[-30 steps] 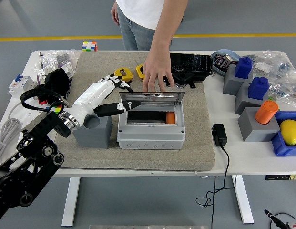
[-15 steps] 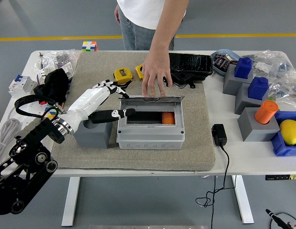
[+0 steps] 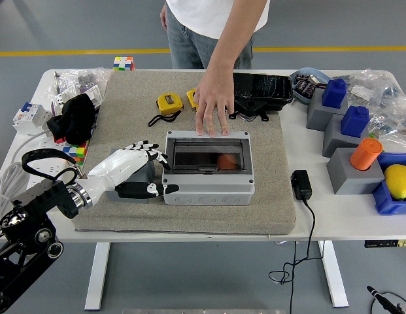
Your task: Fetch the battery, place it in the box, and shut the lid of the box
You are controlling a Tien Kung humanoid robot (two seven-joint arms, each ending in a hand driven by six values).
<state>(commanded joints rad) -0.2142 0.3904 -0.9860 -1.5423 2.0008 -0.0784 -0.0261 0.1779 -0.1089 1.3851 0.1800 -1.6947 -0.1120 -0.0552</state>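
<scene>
Since the earlier frames the lid (image 3: pixel 208 151) has swung down flat over the box (image 3: pixel 208 188), and the left robot hand (image 3: pixel 142 171) has dropped back to the box's left side, fingers loosely spread and holding nothing. Through the tinted lid an orange shape, probably the battery (image 3: pixel 224 160), shows inside the box, while a person's hand (image 3: pixel 213 111) presses on the box's far edge. Closing seems the step in hand; next calls for checking that the lid has latched and drawing the arm clear.

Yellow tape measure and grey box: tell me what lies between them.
Only mat and the tape's black strap separate the yellow tape measure from the grey box in the head view.
</scene>
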